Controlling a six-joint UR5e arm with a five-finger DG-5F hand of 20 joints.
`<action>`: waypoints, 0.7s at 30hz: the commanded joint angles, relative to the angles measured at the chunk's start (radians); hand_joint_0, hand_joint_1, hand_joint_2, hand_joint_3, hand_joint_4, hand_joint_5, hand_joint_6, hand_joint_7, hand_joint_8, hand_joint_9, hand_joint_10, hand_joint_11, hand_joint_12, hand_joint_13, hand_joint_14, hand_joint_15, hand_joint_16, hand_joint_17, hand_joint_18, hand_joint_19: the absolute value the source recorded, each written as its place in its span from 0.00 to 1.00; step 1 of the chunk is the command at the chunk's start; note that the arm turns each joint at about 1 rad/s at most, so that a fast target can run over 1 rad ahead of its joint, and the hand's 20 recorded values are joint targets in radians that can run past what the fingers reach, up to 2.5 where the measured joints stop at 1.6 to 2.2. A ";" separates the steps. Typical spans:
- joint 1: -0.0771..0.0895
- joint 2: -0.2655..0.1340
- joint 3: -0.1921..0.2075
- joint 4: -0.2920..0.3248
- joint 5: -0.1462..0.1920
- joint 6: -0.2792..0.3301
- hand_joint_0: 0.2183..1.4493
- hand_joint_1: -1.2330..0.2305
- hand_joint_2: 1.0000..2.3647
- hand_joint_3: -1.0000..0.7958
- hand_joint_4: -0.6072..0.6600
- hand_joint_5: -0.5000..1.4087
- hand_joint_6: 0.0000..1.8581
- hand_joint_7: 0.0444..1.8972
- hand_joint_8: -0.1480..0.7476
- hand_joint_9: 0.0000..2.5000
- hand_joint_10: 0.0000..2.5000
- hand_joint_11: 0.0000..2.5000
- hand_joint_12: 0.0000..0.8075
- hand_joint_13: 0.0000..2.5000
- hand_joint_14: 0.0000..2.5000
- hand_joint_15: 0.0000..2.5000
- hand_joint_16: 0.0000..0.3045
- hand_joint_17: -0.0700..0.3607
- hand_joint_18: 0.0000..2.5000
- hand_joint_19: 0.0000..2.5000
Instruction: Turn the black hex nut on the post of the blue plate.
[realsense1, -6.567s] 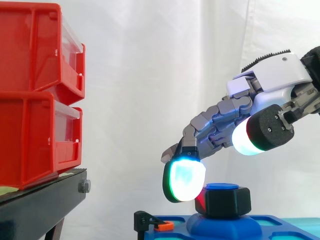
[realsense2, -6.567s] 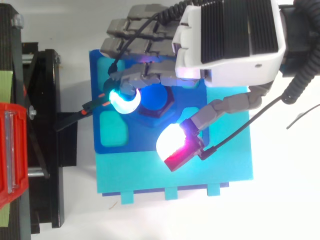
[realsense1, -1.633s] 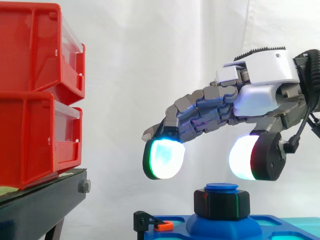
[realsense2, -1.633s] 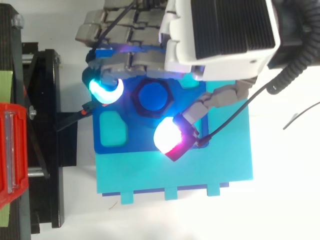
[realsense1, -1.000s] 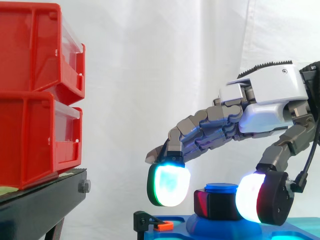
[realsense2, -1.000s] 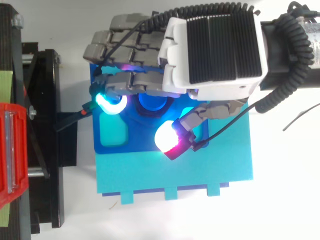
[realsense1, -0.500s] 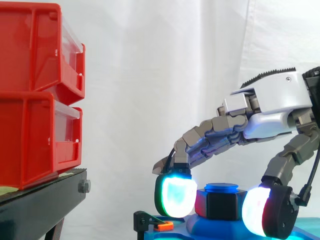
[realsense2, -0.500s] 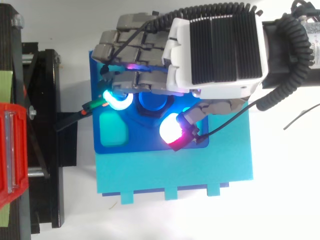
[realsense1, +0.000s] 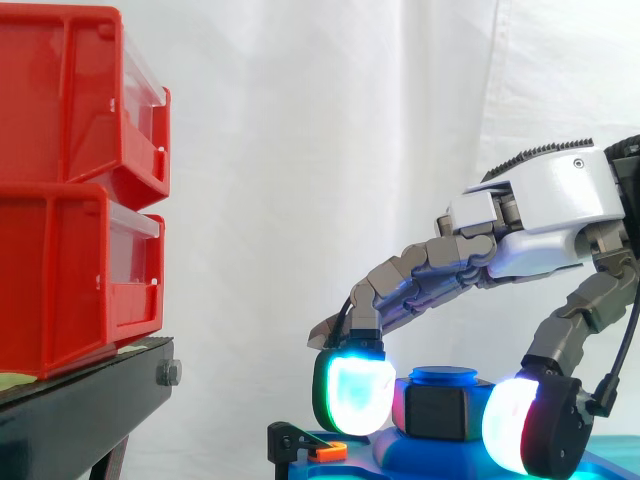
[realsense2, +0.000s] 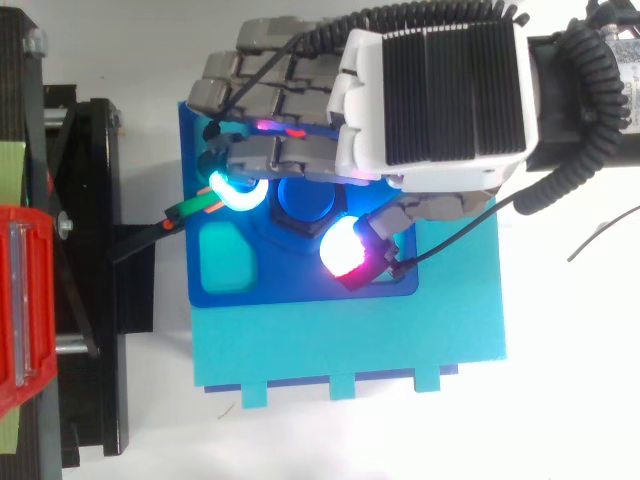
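— So, where did we find the nut (realsense1: 435, 410)?
— Low on the post (realsense1: 443, 376), at the middle of the plate (realsense2: 290, 285).
— And the hand (realsense2: 430, 100)?
— It reached in from three o'clock in the side view and arched over the post. From above, one finger pad (realsense2: 238, 190) sat against the nut at nine o'clock and the thumb pad (realsense2: 345, 250) at about five. We read that as a pinch across the nut, placed on opposing sides so a twist of the wrist could carry it round.
— Anything in the way?
— We judged not. The bins (realsense1: 70, 180) on their stand (realsense1: 80, 410) stood well apart, off at nine o'clock.
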 joint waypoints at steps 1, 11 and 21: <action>-0.002 0.000 0.000 0.003 0.004 -0.011 0.28 0.30 0.00 0.29 0.65 0.15 0.27 0.52 0.42 0.11 0.00 0.00 0.45 0.12 0.00 0.00 0.17 0.43 0.11 0.03; -0.002 -0.001 0.000 0.008 0.006 -0.015 0.29 0.30 0.00 0.30 0.65 0.15 0.27 0.54 0.43 0.11 0.00 0.00 0.45 0.13 0.00 0.00 0.17 0.43 0.12 0.04; -0.002 0.000 0.000 0.008 0.006 -0.021 0.29 0.31 0.00 0.31 0.65 0.15 0.27 0.54 0.43 0.11 0.00 0.00 0.45 0.13 0.00 0.00 0.16 0.42 0.12 0.04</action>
